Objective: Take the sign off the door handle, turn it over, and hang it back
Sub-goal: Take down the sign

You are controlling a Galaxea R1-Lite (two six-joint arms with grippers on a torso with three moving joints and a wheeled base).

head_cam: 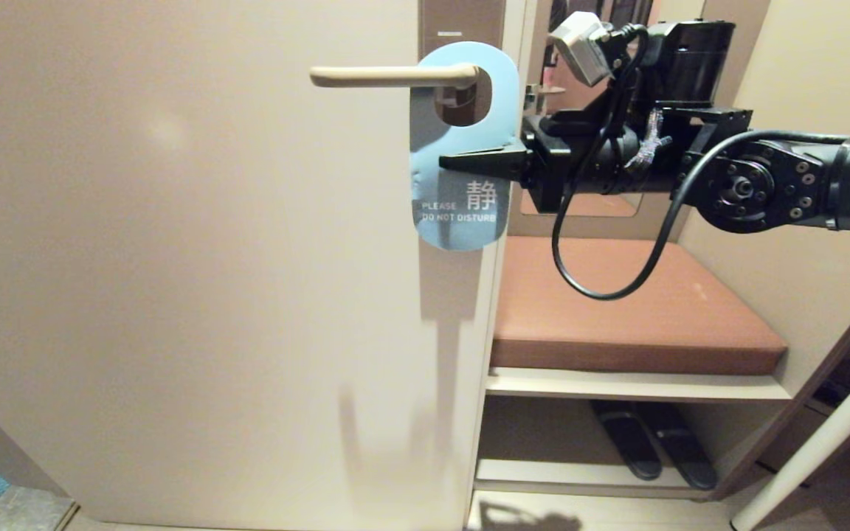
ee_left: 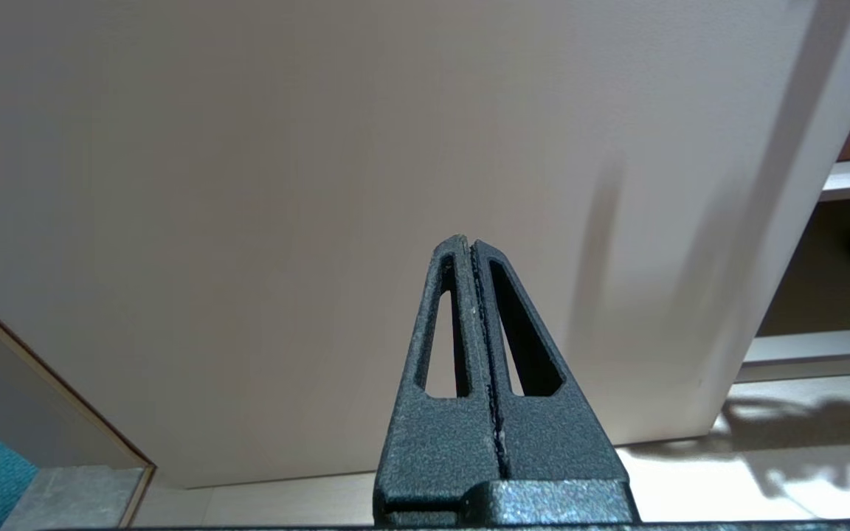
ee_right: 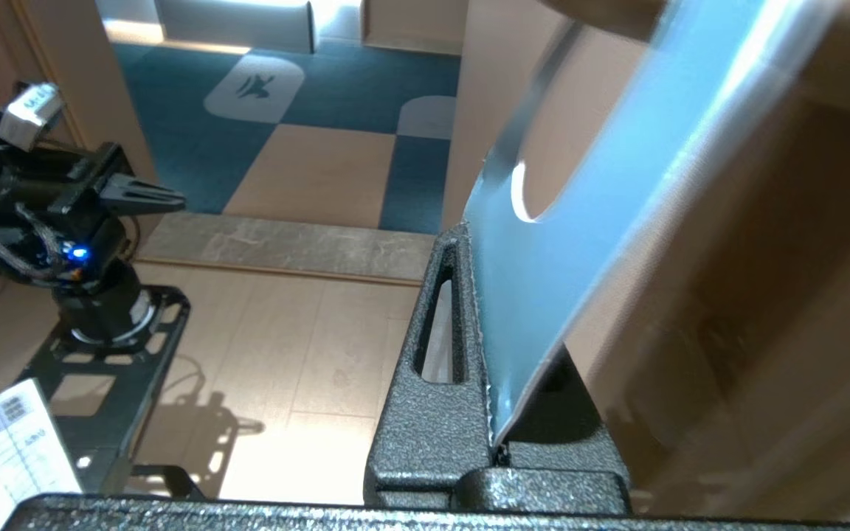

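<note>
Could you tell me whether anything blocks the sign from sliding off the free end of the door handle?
Nothing visible does. The right gripper is shut on the sign, which hangs at the root of the door handle. The lever's free end stands bare before the plain door.

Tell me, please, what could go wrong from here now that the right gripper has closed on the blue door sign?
1. The right gripper pinches the sign from the side, so the thin card may slip or bend when pulled.
2. The sign's oval hole sits around the root of the door handle; it must slide along the whole lever and could snag or tear.
3. The left gripper is parked low and shut, so it cannot catch a dropped sign.
</note>
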